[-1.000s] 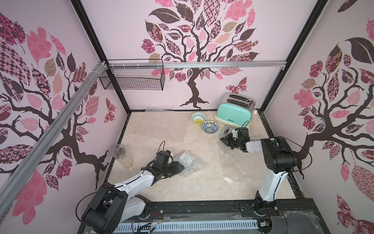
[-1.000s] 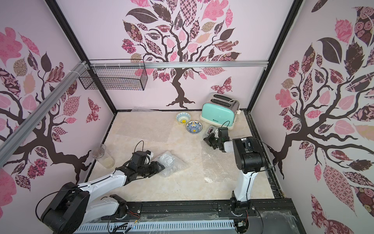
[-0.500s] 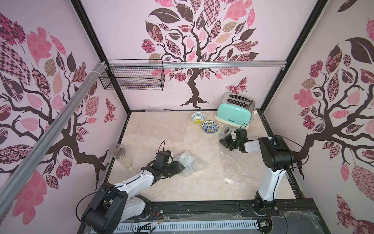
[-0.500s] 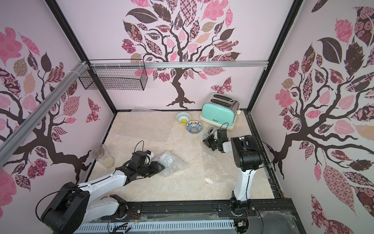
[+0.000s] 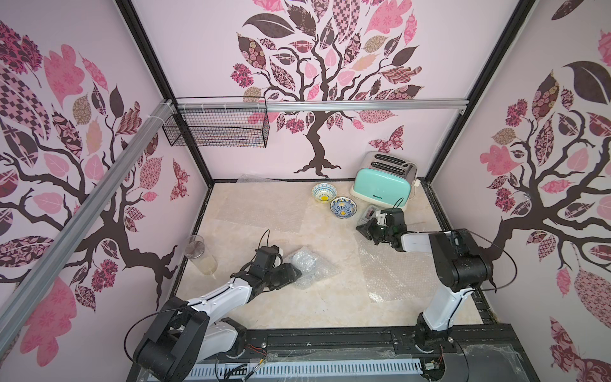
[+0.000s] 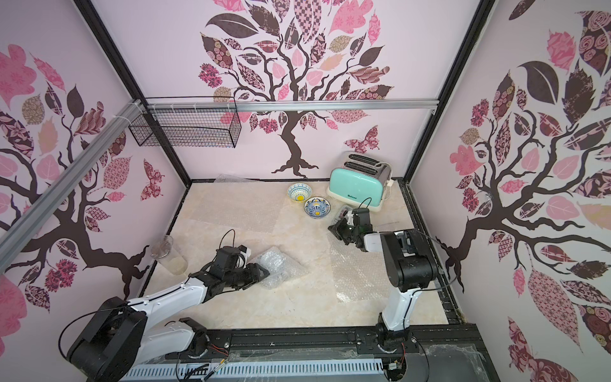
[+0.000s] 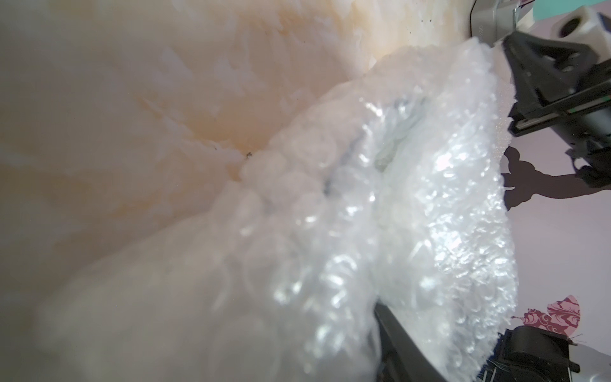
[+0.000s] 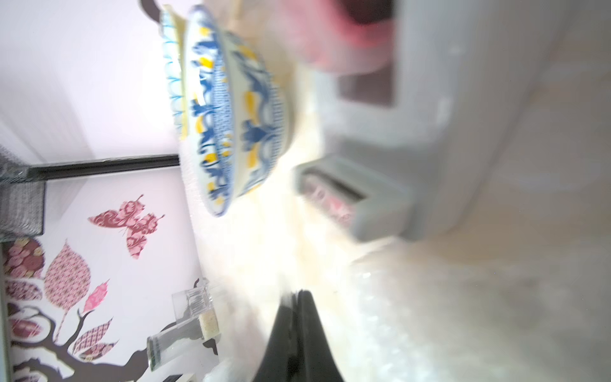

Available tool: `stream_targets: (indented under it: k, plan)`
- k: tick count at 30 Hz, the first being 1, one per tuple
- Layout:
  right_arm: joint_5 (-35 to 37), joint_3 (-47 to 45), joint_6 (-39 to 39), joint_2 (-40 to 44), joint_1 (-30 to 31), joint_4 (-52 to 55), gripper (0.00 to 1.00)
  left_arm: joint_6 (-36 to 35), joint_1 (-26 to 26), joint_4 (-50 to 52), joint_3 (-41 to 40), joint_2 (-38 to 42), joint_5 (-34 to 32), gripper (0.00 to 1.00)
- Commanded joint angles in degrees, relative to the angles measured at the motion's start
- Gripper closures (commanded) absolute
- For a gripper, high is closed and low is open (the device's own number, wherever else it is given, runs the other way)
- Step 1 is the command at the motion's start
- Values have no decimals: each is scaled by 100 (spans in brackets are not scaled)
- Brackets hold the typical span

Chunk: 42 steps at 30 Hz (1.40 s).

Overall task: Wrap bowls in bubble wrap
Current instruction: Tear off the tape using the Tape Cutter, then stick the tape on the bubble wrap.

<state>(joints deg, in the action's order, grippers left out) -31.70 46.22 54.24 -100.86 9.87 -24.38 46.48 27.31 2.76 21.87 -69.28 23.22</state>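
At the corner of the flat clear bubble-wrap sheet (image 5: 390,268), the clenched right gripper (image 5: 362,230) had edged leftward, probably pulling tape from the dispenser. The left gripper (image 5: 291,274) still grasped the crumpled bubble-wrap bundle (image 5: 305,263); a yellow-centred ceramic bowl (image 5: 344,207) waited nearby.

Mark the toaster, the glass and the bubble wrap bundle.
toaster (image 5: 380,187): in a top view, mint front.
glass (image 5: 203,259): in a top view, side wall.
bubble wrap bundle (image 5: 305,261): in a top view, crumpled top.
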Motion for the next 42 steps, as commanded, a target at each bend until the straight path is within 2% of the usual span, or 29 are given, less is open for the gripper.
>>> stream_targets:
  k: [1,8,11,16,21,26,30,34,42]
  plan:
    - [-157,-237,-190,525,102,-41,100,-96,6,-57,62,-42,51,47]
    - [-558,-872,-571,1816,171,-150,100,-97,8,-74,62,-42,65,47]
    - [-612,-1229,-896,2542,386,-187,100,-113,9,-74,55,-41,60,47]
    - [-672,-1596,-1532,3596,1202,-20,100,-121,9,-127,76,-120,84,47]
    - [-716,-1899,-1832,4111,2141,-166,100,-112,9,-192,68,-152,90,47]
    - [-797,-2084,-2177,4283,2869,-230,100,-102,10,-272,29,-174,119,47]
    - [-846,-2234,-2154,4132,2991,-556,100,-104,5,-294,19,-141,154,48]
    - [-875,-2229,-2094,3663,3080,-912,100,-112,6,-296,1,-115,156,48]
    - [-796,-1555,-2369,2376,3588,-925,100,-139,4,-312,-25,-49,147,49]
